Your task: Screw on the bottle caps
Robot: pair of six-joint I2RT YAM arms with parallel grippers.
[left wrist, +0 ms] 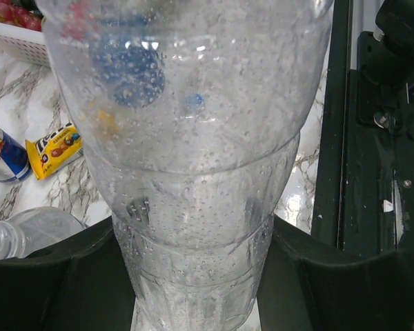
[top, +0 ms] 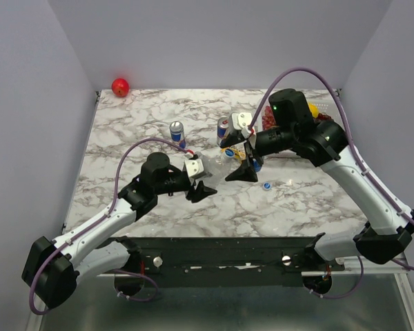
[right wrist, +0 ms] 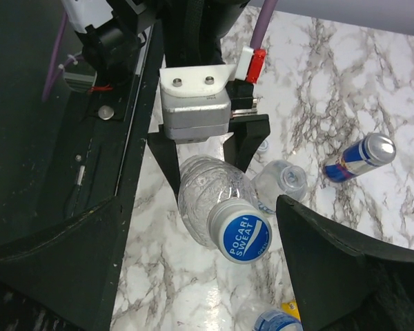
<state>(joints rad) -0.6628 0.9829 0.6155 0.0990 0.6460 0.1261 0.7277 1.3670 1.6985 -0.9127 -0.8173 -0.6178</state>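
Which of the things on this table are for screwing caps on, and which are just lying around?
For the job: held bottle, blue cap on it, bottle lying beside it, loose blue cap.
Just lying about: drink can, yellow candy packet, red round object.

Right gripper [right wrist: 199, 201]: black fingers stood wide apart at the lower corners, gripping nothing.
Left gripper [right wrist: 208, 181]: silver block, black fingers clamped around a clear bottle [right wrist: 201, 196].
Cap [right wrist: 241, 232]: blue, lettered POCARI SWEAT, sat on that bottle's neck, facing the camera.
Second bottle [right wrist: 283, 181]: clear, lay on the marble table [right wrist: 345, 83] just beside.
Can [right wrist: 362, 157]: blue and silver, farther right.
Third bottle [right wrist: 268, 321]: blue-labelled, cut off by the bottom edge.
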